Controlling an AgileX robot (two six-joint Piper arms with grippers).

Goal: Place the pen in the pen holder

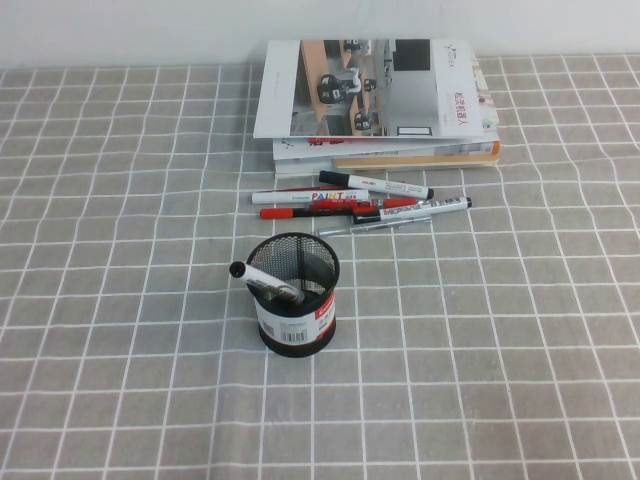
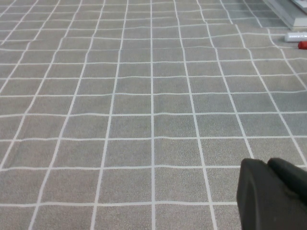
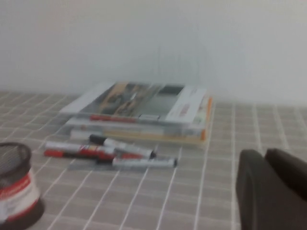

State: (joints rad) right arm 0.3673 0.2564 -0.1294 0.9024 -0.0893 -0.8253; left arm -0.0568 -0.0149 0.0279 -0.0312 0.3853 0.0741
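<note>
Not much of the robot shows here, honestly. The high view has no arm or gripper in it at all, so everything comes from the two wrist cameras.

The left gripper (image 2: 273, 194) shows up as a chunky matte black block in the corner of its own wrist view: rounded edges, two lobes with a shallow crease between them, plain plastic-looking surface (no screws, cables or markings on the bit that shows).

The right gripper (image 3: 271, 189) looks about the same in its wrist view: dark, near-black, smooth rounded shape, again two humps with a groove down the middle, slightly softer-looking since it's out of focus.
</note>
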